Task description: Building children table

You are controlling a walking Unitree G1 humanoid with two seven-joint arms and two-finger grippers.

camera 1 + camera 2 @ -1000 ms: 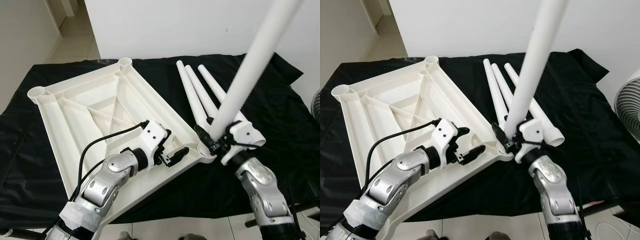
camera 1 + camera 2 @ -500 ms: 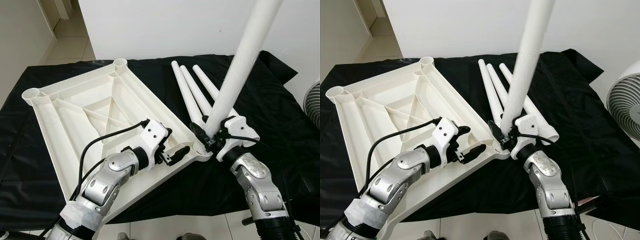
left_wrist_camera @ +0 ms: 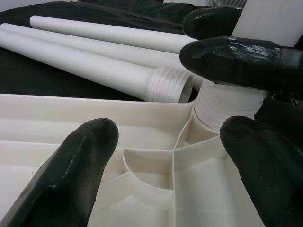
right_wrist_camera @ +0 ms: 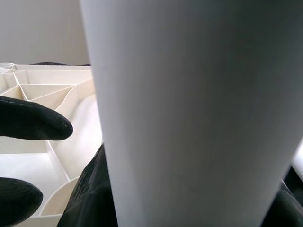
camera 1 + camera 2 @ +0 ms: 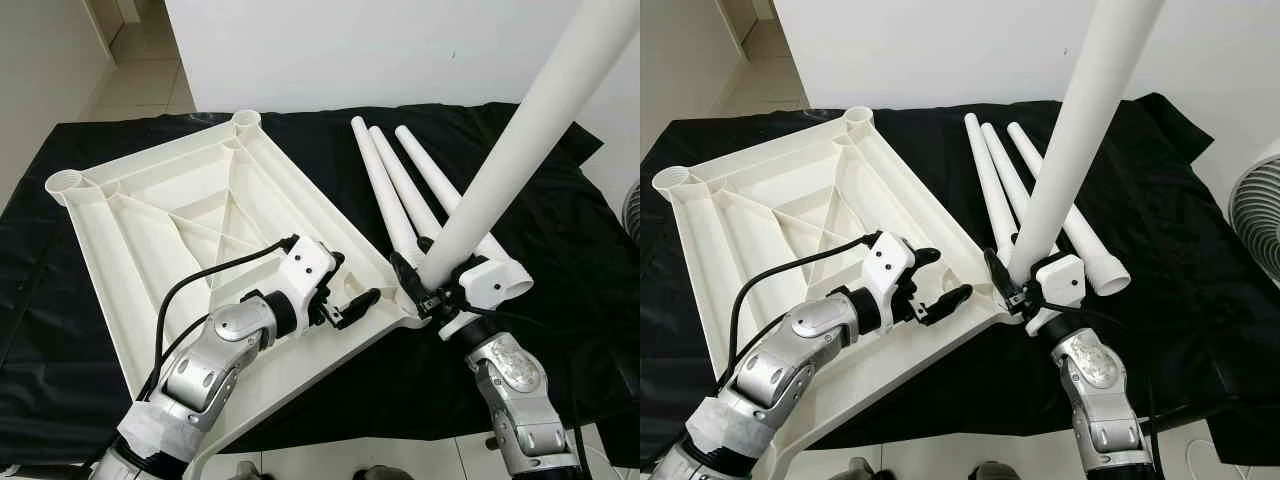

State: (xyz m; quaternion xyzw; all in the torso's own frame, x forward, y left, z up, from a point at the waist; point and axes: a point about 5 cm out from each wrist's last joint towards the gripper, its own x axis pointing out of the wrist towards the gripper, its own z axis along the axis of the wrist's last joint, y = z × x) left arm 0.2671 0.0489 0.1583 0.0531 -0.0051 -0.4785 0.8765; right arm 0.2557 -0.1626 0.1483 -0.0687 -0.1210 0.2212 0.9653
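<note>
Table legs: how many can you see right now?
4. Three lie side by side on the black cloth. The fourth leg is in the right end effector, at the tabletop's corner socket.

White wall [image 5: 330,50], pale tiled floor [image 5: 140,80], black cloth [image 5: 560,250], fan [image 5: 1255,215] at right.

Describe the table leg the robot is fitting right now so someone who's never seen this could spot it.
On the black cloth lies an upside-down white tabletop. At its near right corner the right gripper holds one white leg. Unlike the three legs lying flat beside it, it stands up, leaning.
</note>
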